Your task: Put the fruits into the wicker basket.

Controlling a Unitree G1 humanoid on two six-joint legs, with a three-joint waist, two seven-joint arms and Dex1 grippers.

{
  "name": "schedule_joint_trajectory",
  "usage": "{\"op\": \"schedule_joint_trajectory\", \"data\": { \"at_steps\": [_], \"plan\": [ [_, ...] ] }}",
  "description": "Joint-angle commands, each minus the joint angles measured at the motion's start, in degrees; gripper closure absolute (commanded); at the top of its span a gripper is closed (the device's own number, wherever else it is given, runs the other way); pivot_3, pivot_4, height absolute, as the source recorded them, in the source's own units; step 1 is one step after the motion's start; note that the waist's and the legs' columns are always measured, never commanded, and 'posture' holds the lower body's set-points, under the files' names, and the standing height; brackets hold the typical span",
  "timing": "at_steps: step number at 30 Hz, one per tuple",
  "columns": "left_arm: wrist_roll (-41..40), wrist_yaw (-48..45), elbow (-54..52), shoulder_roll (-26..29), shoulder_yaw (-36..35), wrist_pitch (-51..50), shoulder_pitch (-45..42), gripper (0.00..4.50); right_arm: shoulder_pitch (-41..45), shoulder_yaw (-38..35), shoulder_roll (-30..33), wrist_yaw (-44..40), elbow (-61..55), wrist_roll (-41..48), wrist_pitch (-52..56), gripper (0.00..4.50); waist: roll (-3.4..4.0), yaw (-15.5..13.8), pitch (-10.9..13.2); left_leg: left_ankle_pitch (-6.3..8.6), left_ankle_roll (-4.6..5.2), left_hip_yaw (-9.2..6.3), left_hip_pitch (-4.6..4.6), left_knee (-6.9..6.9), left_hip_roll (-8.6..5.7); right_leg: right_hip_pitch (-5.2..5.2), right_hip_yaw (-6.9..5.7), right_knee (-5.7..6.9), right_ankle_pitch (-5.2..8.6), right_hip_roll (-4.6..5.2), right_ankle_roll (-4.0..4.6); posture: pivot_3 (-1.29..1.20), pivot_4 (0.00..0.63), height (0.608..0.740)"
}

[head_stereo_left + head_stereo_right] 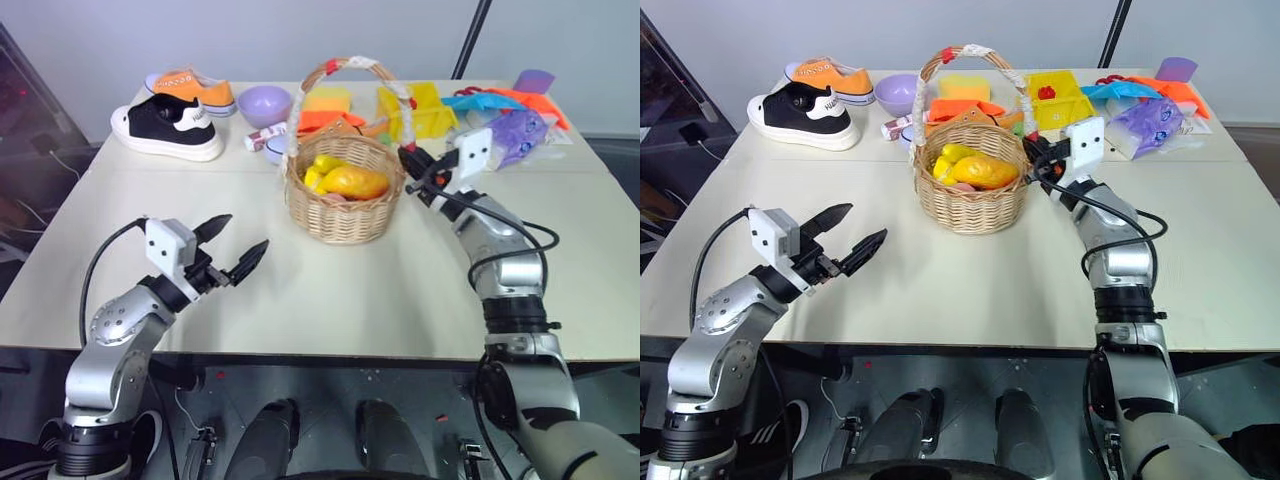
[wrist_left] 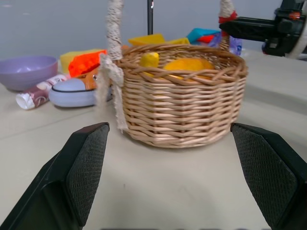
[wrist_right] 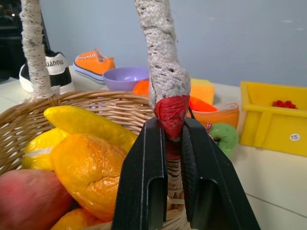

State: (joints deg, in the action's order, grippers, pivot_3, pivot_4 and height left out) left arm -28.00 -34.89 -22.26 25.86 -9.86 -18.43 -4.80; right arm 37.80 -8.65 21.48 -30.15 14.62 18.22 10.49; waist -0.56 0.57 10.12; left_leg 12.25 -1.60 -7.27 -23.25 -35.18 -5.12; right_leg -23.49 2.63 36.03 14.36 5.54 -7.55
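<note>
Pale beige table [image 1: 330,300] against a plain grey-white wall, with a bunch of clutter along the far edge.

Head views: one wicker basket [image 1: 343,205] sits about mid-table, and the fruits are already inside it, a mango [image 1: 356,182] on top with a banana [image 1: 326,163] behind it. Two sneakers on the far left, one black and white sneaker [image 1: 168,128] and one orange sneaker [image 1: 191,89] behind it. One lilac bowl [image 1: 264,104] next to those, one yellow bin [image 1: 420,108] behind the basket on the right. The left gripper [image 1: 232,250] hovers low over the near left of the table, forearm angled toward the basket, fingers spread wide with nothing in them. The right gripper [image 1: 409,160] reaches in from the right with the arm stretched forward, right at the base of the basket's handle.

Left wrist view: both fingers [image 2: 88,165] stand far apart, the basket framed between them but well clear of it.

Right wrist view: the fingers [image 3: 144,182] are clamped on the red-wrapped bottom of the handle [image 3: 165,81]. I count four yellow-orange fruits plus one reddish one in the corner.
</note>
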Motion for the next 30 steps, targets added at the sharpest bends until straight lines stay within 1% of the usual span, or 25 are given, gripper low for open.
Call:
{"op": "schedule_joint_trajectory", "data": {
  "at_steps": [1,3,5,7,11,15,18,21,30],
  "plan": [
    [-0.3,-1.1,0.7,0.1,0.4,1.3,-2.0,0.15,-2.2,-6.8,5.0,-0.7,-8.7,3.8,0.5,4.48,0.0,-0.2,0.0,0.0,0.0,-0.01,-0.02,0.0,-0.01,0.0,-0.01,-0.02,0.0,0.01,0.0,0.0,0.15,0.74],
    [-0.6,-2.1,1.5,0.3,0.8,1.2,-3.3,0.15,-4.8,-9.4,7.5,-0.1,-10.6,4.7,1.5,4.48,0.0,0.0,0.0,0.0,0.0,-0.01,-0.04,0.0,-0.02,0.0,-0.01,-0.04,0.0,0.02,0.0,0.0,0.15,0.74],
    [-0.7,-7.1,2.5,1.7,3.3,2.0,-4.7,0.15,-9.0,-15.2,11.2,1.5,-11.5,4.9,1.5,4.48,0.0,-0.2,0.0,0.0,0.0,-0.01,-0.03,0.0,-0.01,0.01,-0.02,-0.04,0.0,0.02,0.0,0.0,0.15,0.74],
    [-1.1,-11.2,3.4,3.2,5.1,1.7,-5.4,0.15,-11.6,-18.4,13.1,2.9,-12.2,5.0,1.4,4.48,0.02,-0.2,0.0,0.0,0.01,-0.02,-0.04,0.0,-0.01,0.05,-0.09,-0.07,0.01,0.02,0.0,0.0,0.15,0.74],
    [-0.9,-15.4,9.8,2.7,7.0,2.9,-10.7,0.15,-17.2,-24.9,15.1,6.6,-14.0,4.8,0.8,4.48,0.15,0.2,0.0,0.0,0.02,0.1,0.0,0.01,0.03,0.0,0.02,-0.02,0.01,0.01,0.01,0.0,0.15,0.74],
    [0.3,-18.9,15.9,0.8,9.6,4.9,-16.5,0.15,-22.3,-29.7,14.1,10.2,-17.5,5.5,0.9,4.48,0.21,0.4,0.0,0.0,0.03,0.14,0.02,0.0,0.04,0.02,0.03,0.0,0.01,0.0,0.0,0.0,0.15,0.74],
    [1.2,-20.6,19.3,-0.9,11.5,6.3,-19.6,0.15,-25.2,-31.8,12.8,13.3,-19.4,4.7,-0.1,4.48,0.21,0.3,0.0,0.01,0.04,0.21,0.02,-0.01,0.03,0.01,0.09,0.0,0.0,0.0,-0.02,0.0,0.15,0.74],
    [1.8,-21.8,21.0,-2.0,12.4,7.3,-20.8,0.15,-26.4,-33.0,11.9,16.3,-19.7,4.2,-0.8,4.48,0.21,0.3,0.0,0.01,0.05,0.28,0.04,-0.01,0.03,0.01,0.11,0.0,0.0,0.0,-0.03,0.0,0.15,0.74],
    [2.4,-22.5,21.9,-2.6,12.7,7.5,-21.2,0.15,-27.6,-30.8,10.6,18.9,-19.5,3.4,-0.9,4.48,0.22,0.3,0.0,0.01,0.06,0.31,0.06,-0.01,0.04,0.02,0.14,0.01,0.0,0.0,-0.03,0.0,0.15,0.74]
  ]
}}
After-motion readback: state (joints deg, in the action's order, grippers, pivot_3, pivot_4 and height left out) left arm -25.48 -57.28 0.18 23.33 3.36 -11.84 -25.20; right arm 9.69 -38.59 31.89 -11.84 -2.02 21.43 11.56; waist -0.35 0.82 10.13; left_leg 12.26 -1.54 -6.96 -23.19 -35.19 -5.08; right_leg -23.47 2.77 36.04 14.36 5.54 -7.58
